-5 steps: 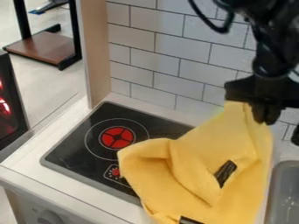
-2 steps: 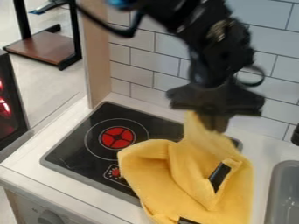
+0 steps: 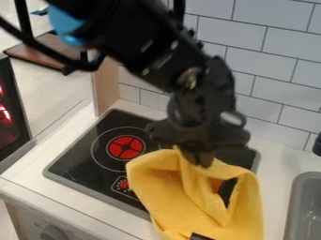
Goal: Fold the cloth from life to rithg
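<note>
I can see a big black robot arm point(image 3: 150, 51) coming in from the top left, with a bright blue part point(image 3: 64, 23) on it. Its black gripper point(image 3: 199, 159) hangs down over the middle. The fingers are pinched on the top edge of a soft yellow cloth point(image 3: 166, 201). The cloth is all bunchy, with a bump on its left side and a loop on its right side. A dark patch shows through the loop, but I can't tell what it is. Near the bottom of the cloth there's a little black strip point(image 3: 201, 236).

The cloth lies partly over the flat black stove top point(image 3: 81, 154) and partly on the white tabletop point(image 3: 282, 161). The stove has a round red burner point(image 3: 126, 147), just to the left of the cloth. A grey sink point(image 3: 304, 206) is on the right, apart from the cloth. Behind it all is a wall of white tiles point(image 3: 270, 89).
</note>
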### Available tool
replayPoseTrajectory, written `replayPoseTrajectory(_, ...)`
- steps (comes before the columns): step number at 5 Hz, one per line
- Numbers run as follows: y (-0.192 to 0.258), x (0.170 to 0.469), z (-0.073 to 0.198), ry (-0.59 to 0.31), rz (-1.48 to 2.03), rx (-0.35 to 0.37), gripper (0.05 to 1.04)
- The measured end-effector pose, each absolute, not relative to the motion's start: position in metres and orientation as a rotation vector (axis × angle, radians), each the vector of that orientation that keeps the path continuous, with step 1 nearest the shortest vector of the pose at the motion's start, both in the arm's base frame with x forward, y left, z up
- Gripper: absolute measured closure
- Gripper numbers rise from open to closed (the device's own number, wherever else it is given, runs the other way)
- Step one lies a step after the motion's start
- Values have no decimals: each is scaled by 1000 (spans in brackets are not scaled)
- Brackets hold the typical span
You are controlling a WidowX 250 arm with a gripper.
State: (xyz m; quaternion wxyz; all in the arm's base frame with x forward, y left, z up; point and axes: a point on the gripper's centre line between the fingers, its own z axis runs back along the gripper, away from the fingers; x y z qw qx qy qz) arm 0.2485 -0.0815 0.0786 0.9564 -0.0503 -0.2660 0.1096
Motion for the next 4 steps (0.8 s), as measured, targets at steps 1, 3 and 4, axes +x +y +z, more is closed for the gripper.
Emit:
replayPoseTrajectory(1, -72, 240, 47, -439, 252, -120, 1033)
replayPoseTrajectory(3, -73, 234, 16, -301, 314, -149, 1016)
replayPoseTrajectory(4, -72, 232, 12, -281, 314, -142, 870)
